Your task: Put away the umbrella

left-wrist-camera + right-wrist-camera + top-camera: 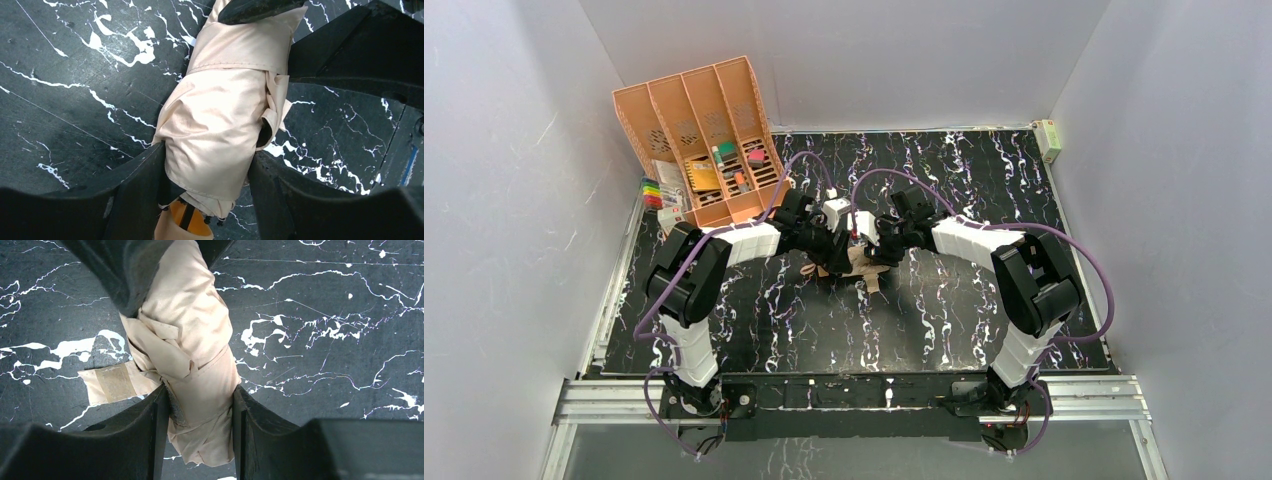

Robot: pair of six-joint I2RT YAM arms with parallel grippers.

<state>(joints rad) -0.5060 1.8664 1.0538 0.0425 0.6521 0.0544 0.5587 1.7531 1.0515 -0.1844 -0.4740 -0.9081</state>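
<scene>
The umbrella (pixel 860 264) is folded into a pale peach bundle and lies on the black marbled table (pixel 984 190) near its middle, between the two arms. My left gripper (pixel 837 248) is shut on one end. In the left wrist view its fingers (pixel 145 175) press the fabric of the umbrella (pixel 220 115) from both sides, and an orange part of the handle (pixel 192 225) shows below. My right gripper (pixel 876 244) is shut on the other end of the umbrella (pixel 190 325). Its strap (pixel 112 382) with a fastener patch lies loose on the table.
An orange-peach slotted organizer (pixel 699 125) leans at the back left with small items in its slots. Coloured pens (pixel 652 192) lie beside it. A small box (pixel 1049 138) sits at the back right corner. Grey walls enclose the table.
</scene>
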